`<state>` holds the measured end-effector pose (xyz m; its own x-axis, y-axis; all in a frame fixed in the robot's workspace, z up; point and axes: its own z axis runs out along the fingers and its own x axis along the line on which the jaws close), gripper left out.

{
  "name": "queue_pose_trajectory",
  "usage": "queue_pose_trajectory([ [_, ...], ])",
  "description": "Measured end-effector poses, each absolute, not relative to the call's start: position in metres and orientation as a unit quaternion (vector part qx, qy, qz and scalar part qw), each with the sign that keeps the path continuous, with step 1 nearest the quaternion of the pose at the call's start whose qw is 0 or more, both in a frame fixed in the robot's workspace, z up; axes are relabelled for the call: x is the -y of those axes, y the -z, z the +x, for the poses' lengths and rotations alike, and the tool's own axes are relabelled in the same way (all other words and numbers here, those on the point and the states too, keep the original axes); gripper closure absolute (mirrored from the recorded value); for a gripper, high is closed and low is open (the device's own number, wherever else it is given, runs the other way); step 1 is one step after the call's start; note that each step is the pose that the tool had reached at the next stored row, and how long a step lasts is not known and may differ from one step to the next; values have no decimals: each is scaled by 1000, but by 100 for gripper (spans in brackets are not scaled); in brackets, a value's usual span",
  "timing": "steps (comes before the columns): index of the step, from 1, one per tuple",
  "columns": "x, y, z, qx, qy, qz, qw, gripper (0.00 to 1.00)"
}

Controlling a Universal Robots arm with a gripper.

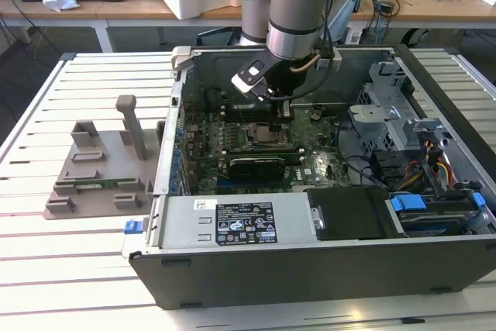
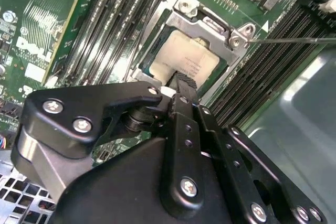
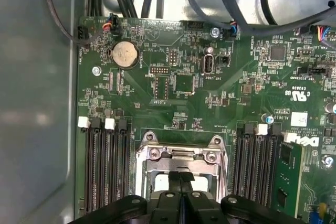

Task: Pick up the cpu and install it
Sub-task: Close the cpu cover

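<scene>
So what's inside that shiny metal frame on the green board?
The cpu lies flat inside the metal frame, pale top up. The gripper, fingers together, covers one edge in the second wrist view, so that part and anything beneath the chip are hidden.

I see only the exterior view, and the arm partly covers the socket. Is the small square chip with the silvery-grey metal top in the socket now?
Observer: Yes. In the second wrist view the silvery-grey square cpu sits inside the metal socket frame.
Operator: And where is the gripper relative to it?
Observer: The black gripper is shut, with its tips at one edge of the chip. I cannot tell whether they touch it.
</scene>
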<state>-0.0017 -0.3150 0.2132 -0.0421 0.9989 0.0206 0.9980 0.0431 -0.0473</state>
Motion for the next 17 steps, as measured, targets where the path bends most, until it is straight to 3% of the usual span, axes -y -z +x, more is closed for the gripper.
queue_pose_trajectory([
  [17,315,-206,-43,722,-10,-692,24,89],
])
